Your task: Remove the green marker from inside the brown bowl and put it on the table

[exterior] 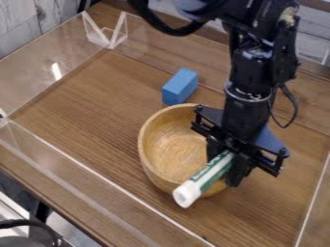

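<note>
Black robot gripper (230, 159), pointing straight down in the lower right of the frame, is clamped tight on the slim white marker with green print (206, 178). The marker is tilted, its lower white end sticking out past the near rim of the round light-brown wooden bowl (165, 145), its upper end up between the jaws over the bowl's right side. Whether the marker touches the rim, cannot tell. The bowl sits on the brown wood-grain table (91, 92), low clear acrylic walls (26, 58) around it. A blue rectangular block (179, 86) lies just beyond the bowl, toward frame centre, apart from it.
</note>
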`<state>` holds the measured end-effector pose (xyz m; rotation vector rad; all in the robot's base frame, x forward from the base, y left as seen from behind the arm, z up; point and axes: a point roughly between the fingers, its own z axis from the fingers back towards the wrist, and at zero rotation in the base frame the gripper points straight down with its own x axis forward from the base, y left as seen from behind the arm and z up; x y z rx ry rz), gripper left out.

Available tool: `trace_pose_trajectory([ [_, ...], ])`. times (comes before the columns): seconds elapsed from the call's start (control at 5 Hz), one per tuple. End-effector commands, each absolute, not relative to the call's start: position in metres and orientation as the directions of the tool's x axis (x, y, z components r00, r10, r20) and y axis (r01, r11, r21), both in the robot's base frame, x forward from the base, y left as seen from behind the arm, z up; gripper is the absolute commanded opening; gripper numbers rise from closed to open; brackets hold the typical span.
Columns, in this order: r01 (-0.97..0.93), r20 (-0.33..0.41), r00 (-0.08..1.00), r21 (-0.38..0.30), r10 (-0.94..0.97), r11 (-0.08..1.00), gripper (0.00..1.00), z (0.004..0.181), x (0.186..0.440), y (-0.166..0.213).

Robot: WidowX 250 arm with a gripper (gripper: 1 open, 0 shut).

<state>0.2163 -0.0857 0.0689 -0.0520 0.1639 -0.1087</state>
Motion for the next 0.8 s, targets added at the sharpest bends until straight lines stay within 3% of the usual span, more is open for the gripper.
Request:
trace_pose_trajectory([
  [0.0, 0.097, -0.081, 0.991, -0.093, -0.104, 0.991, 0.0, 0.091, 0.2268, -0.0876],
  [0.6, 0.081, -0.084, 0.992, -0.138, -0.093, 0.987, 0.0, 0.1, 0.2204, -0.0889],
])
